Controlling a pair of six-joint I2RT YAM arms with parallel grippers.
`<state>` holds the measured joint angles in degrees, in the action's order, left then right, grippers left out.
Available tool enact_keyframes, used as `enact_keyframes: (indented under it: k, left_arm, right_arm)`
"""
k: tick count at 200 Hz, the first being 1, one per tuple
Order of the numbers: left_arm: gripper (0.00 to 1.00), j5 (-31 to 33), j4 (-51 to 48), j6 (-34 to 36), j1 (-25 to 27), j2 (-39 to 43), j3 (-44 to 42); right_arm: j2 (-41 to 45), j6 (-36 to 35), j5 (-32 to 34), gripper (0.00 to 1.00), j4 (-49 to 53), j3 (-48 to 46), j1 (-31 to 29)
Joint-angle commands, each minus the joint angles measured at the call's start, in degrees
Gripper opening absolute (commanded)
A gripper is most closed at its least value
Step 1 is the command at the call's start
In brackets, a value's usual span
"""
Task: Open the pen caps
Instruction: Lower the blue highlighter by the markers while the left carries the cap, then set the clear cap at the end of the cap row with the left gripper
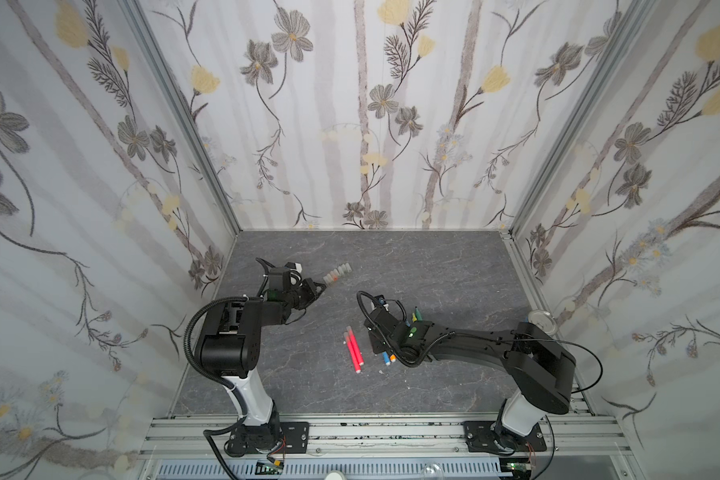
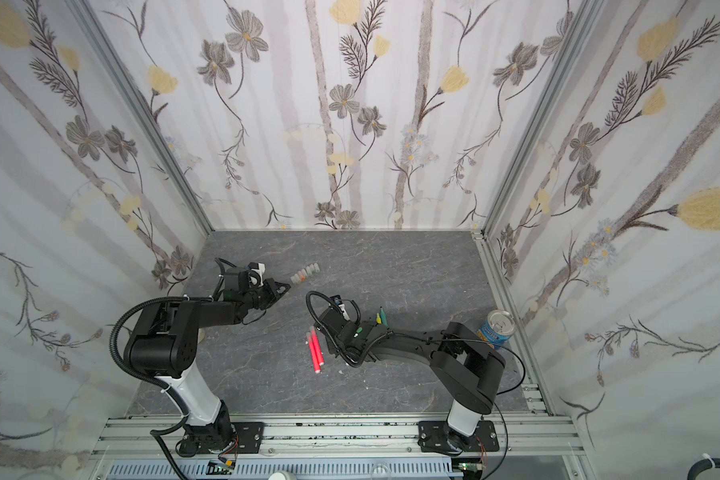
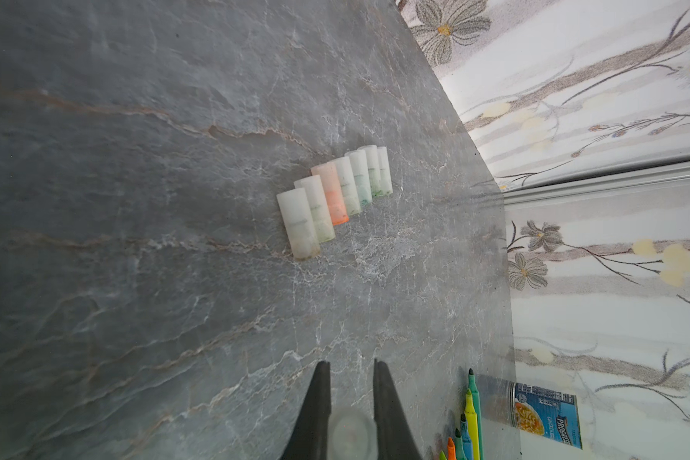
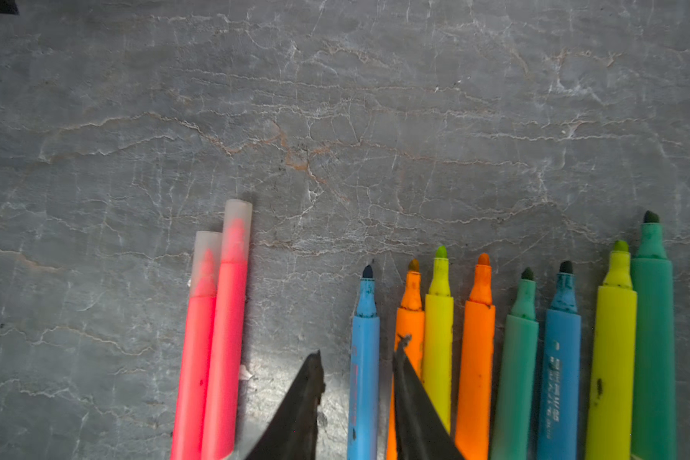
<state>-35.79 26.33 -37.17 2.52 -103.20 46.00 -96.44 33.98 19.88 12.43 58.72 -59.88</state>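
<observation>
Several loose pen caps [image 3: 335,195] lie side by side in a row at the back left of the table [image 1: 339,272]. Just short of that row, my left gripper [image 3: 351,364] is shut on one more translucent cap [image 3: 351,434]. Two pink pens [image 4: 216,338] lie together, each with its cap [image 4: 238,231] on. Beside them lies a row of several uncapped pens [image 4: 479,338] in blue, orange, yellow and green. My right gripper [image 4: 359,350] is open low over the row's end. Its fingers straddle the light blue pen [image 4: 365,382] without pinching it.
A soup can [image 2: 497,330] stands at the right edge of the grey stone-look table [image 1: 433,266], behind the right arm. Flowered walls close in the back and both sides. An aluminium rail [image 1: 371,432] with both arm bases runs along the front.
</observation>
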Motion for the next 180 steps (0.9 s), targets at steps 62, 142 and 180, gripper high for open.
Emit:
enact_keyframes:
  k: [62, 142, 180]
  left_arm:
    - [0.0, 2.39, -5.47, 3.29, -0.23, -7.76, 7.23]
    - [0.11, 2.59, -6.65, 3.15, -0.5, -11.62, 11.52]
    - [0.17, 2.68, -6.38, 3.07, -0.5, -12.79, 11.95]
  right_arm:
    - [4.64, 0.25, 2.12, 0.34, -0.11, -3.9, 0.11]
    - [6.98, 0.82, 1.32, 0.35, -1.42, -6.34, 0.37]
    - [6.66, 0.81, 0.94, 0.35, -1.96, -6.51, 0.39]
